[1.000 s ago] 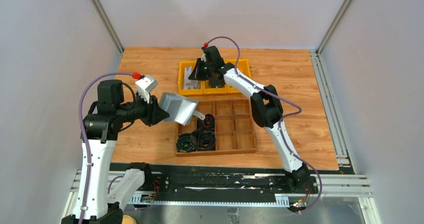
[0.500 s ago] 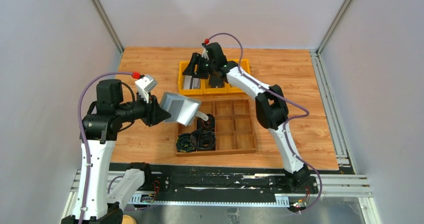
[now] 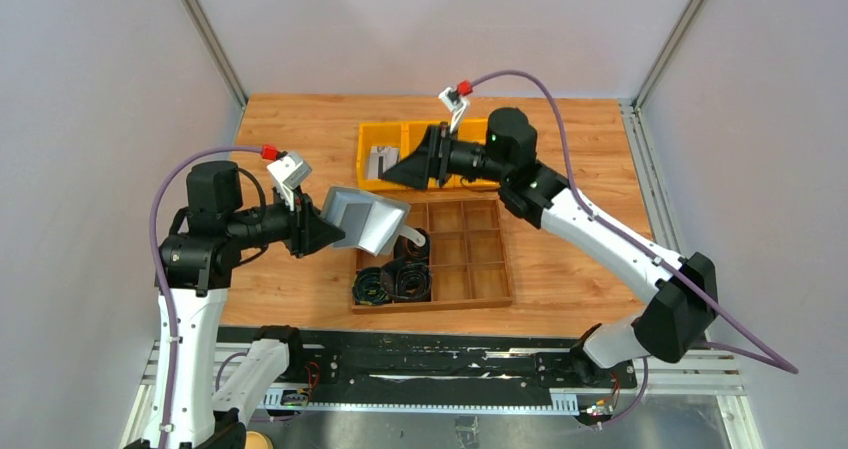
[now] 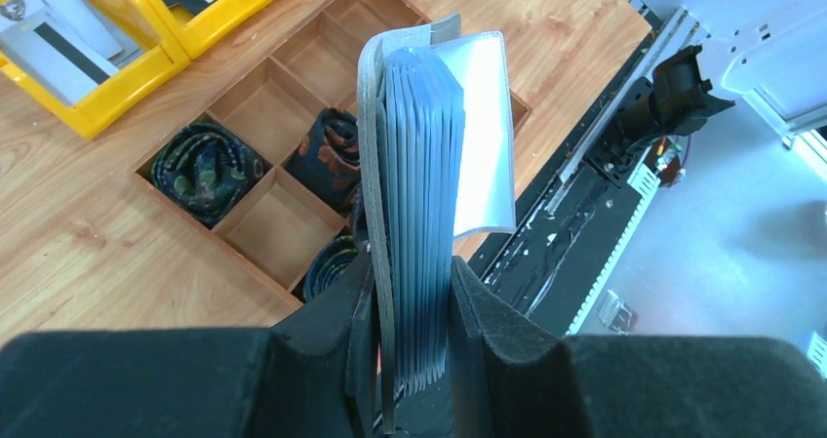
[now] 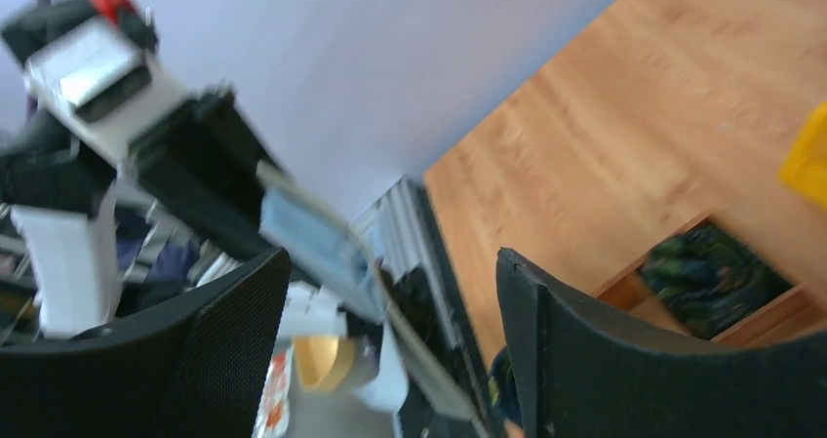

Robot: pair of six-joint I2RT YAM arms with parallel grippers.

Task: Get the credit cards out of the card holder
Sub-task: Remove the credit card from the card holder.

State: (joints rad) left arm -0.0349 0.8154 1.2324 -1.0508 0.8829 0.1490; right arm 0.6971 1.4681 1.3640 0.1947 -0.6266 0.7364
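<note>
Card holder [image 4: 419, 145] gripped mid-air by left claw [image 4: 410, 292]; right claw [image 5: 390, 262] horiz., wide, empty, facing it.

card holder [image 4: 421, 175] open midair, credit cards [image 4: 66, 43] binned

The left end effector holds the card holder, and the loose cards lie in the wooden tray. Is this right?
Not quite. The left end effector does hold the card holder, but the loose cards lie in the left yellow bin, as the top view shows.
</note>
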